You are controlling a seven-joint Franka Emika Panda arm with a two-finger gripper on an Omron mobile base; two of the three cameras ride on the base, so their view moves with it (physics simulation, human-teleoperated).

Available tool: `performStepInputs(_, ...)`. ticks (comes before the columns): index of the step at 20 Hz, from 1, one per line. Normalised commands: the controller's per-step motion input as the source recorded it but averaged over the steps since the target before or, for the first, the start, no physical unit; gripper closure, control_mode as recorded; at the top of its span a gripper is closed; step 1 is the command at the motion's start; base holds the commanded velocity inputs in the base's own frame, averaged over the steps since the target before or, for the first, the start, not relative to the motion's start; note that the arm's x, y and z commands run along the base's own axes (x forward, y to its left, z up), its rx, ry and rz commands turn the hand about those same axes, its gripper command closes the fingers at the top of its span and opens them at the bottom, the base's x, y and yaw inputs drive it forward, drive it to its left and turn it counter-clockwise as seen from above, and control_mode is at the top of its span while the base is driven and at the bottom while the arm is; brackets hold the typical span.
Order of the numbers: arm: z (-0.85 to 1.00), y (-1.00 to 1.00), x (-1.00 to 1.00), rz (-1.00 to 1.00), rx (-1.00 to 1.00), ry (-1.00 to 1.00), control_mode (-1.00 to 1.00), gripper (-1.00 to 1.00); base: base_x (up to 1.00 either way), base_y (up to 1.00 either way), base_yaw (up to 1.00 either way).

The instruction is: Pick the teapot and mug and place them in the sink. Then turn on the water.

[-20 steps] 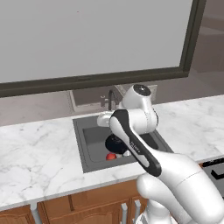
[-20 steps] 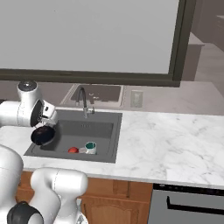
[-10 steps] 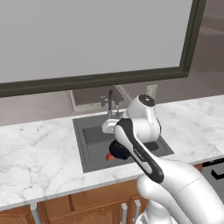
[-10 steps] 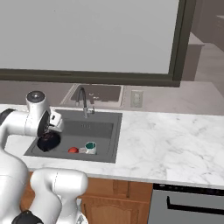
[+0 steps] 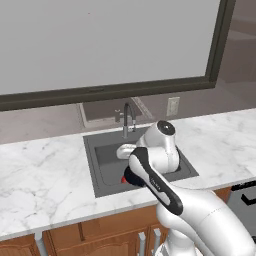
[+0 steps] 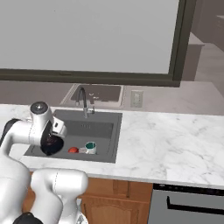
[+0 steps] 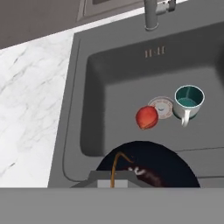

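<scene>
The dark grey sink holds the mug, upright with its teal inside showing, right of the drain. The small red object rests just left of the mug on the basin floor. My gripper hangs over the sink's front left corner, holding the dark teapot, apart from the mug. A dark round shape at the bottom of the hand view covers its fingertips. The curved tap stands at the back rim. No water is in view at its spout.
White marble counter runs along both sides of the sink. A large window fills the wall behind, with an outlet right of the tap. A dark appliance front sits below the counter at the right.
The arm has swung a little to the right and lowered, bringing the hand in over the sink's front left corner. The mug lies where it was; the teapot has moved with the hand.
</scene>
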Motion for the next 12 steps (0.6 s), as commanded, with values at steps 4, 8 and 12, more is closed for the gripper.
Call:
performStepInputs(4,-0.01,0.00,0.25,-0.06,0.00,-0.03,-1.00,1.00,0.00,0.00,0.00)
performStepInputs(8,0.00,0.06,0.29,-0.09,0.00,-0.02,-1.00,1.00,0.00,0.00,0.00)
performStepInputs(12,0.00,0.09,0.26,-0.09,0.00,-0.02,-1.00,1.00,0.00,0.00,0.00)
